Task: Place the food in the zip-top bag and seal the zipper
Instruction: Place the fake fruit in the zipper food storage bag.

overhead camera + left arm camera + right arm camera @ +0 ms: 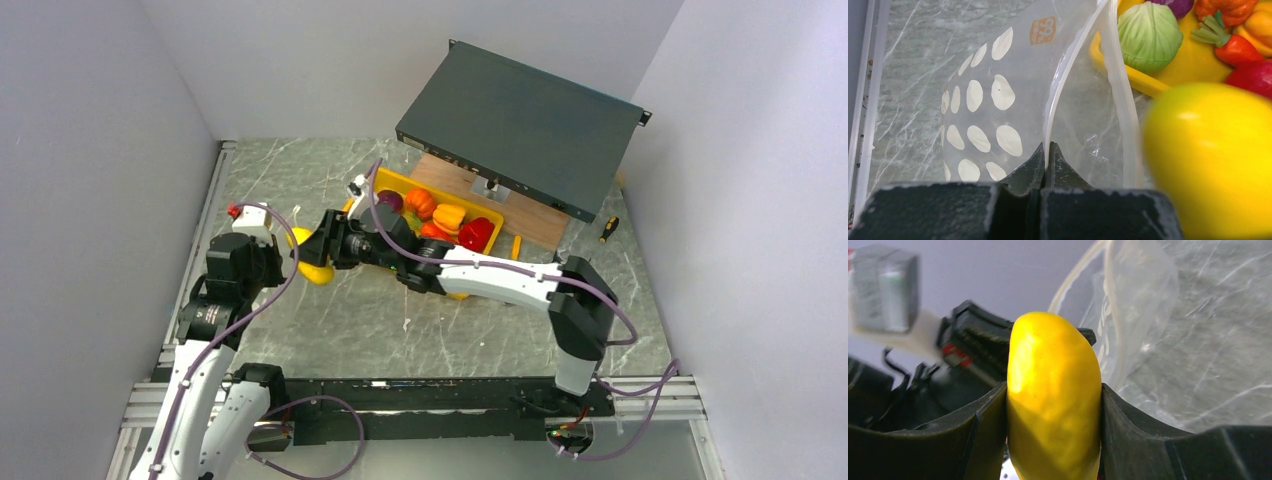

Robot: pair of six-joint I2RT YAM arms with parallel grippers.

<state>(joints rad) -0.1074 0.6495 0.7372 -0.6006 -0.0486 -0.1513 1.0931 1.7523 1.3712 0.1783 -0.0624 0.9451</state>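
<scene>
Almost at the mouth of the bag, a yellow toy fruit sits clamped between the two fingers of the right end effector, which grips it round the middle so that its free end can lead the way in. The clear bag, printed with white ovals, spreads over the marbled surface just beside the fruit. Its zipper curves apart into a wide loop, unsealed. That opening looks to be the work of the left end effector, whose fingers are closed tight on the near lip, pinching the plastic and drawing it away from the far lip to make a gap for the fruit. No food can be seen inside the bag. Beyond the rim, the yellow tray holds the other pieces, among them a green cabbage, an orange pumpkin and a red pepper. The job therefore appears to be at its start, with sealing far off. Behind the tray, a dark metal case leans tilted over a wooden board, out of the arms' way.
</scene>
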